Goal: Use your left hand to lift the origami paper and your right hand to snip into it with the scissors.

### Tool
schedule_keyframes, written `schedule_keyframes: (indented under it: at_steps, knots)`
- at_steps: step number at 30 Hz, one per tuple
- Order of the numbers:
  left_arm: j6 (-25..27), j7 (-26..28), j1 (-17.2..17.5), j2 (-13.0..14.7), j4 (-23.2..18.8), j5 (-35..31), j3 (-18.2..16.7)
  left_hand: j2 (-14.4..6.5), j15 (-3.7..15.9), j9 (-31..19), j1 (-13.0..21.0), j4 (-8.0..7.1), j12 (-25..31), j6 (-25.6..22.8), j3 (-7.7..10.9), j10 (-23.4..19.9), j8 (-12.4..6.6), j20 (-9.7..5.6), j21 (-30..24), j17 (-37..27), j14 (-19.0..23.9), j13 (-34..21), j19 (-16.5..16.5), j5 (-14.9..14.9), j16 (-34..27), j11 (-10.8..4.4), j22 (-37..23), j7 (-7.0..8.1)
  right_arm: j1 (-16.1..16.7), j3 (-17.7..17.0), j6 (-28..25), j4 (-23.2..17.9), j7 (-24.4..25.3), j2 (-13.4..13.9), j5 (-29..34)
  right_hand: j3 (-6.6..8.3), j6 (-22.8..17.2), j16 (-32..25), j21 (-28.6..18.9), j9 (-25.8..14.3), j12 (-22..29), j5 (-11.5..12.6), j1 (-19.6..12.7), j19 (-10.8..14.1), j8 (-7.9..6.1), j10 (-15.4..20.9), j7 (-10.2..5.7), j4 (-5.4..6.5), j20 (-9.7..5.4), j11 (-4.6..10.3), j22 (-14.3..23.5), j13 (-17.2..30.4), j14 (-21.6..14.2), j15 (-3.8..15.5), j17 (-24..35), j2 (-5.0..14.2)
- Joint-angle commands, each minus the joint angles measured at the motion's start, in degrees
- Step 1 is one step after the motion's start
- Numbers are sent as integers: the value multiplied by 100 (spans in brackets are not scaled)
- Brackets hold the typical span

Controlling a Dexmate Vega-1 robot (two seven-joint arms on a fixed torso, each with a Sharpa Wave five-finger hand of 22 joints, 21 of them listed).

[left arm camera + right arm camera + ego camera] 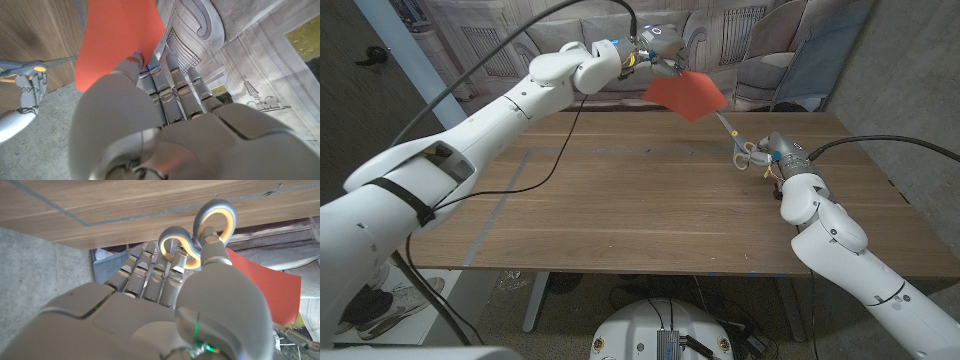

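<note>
Left hand (655,45) is pinching the red paper (688,96) between thumb and fingers, holding it up off the table (620,190) near the far edge. Lift part looks done. Right hand (775,155) is gripping the scissors (738,143), fingers through the loops, blades pointing at the paper's lower corner, tips just beside it. Can't tell if blades are touching. Snip itself apparently remaining.
</note>
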State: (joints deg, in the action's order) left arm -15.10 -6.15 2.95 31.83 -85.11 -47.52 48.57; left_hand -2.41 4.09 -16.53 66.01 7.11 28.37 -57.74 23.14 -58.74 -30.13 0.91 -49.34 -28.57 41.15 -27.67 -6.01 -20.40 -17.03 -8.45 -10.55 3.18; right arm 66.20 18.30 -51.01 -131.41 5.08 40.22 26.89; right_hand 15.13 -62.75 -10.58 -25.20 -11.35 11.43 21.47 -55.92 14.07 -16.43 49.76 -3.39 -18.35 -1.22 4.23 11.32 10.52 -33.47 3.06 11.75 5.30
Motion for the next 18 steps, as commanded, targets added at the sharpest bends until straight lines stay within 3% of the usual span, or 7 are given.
schedule_keyframes:
  at_steps: [1, 8, 15, 18]
  knots:
    - [277, -879, -286, -347, 368, 693, -67, -19, 975, -117, 81, 18, 5, -329, -34, -238, -35, -29, 45, -102, -8, -45, -13, -97, -39, -319, -29, 177, -237, 181, 332, 135, 472, 397, -1227, 1035, -562, 1, 2, -40, 43, 21, -14, -26, -32, 782, -503, 983, 22, 754, 22, 25, 46, 1020, -1, 76]
    - [463, -912, -216, -370, 516, 1191, -160, -48, 976, -144, 137, 28, 1, -278, -58, -251, -38, -11, 48, -194, 9, -74, -18, -116, -75, -315, -40, 107, -196, 149, 619, 191, 823, 509, -1732, 1042, -563, 5, 8, -51, 46, 11, -11, -45, -32, 783, -496, 982, 53, 750, 23, 26, 69, 1014, -3, 74]
    - [698, -853, -258, -319, 513, 1247, -169, -104, 975, -192, 223, 41, -5, -216, -106, -244, -45, 47, 45, -338, 10, -123, -10, -100, -122, -300, -59, 7, -298, 269, 407, 83, 999, 732, -1985, 1049, -562, 5, 10, -60, 48, 5, -10, -50, -33, 784, -481, 983, 58, 749, 24, 26, 81, 1012, -3, 77]
    - [850, -1010, -285, -395, 637, 1733, -357, -121, 974, -207, 243, 42, -7, -201, -124, -237, -47, 58, 42, -380, 4, -138, -12, -87, -133, -297, -64, -11, -256, 224, 613, 114, 1094, 782, -2163, 1052, -556, 5, 13, -65, 49, 2, -10, -60, -32, 784, -484, 983, 62, 749, 24, 26, 86, 1012, -3, 79]
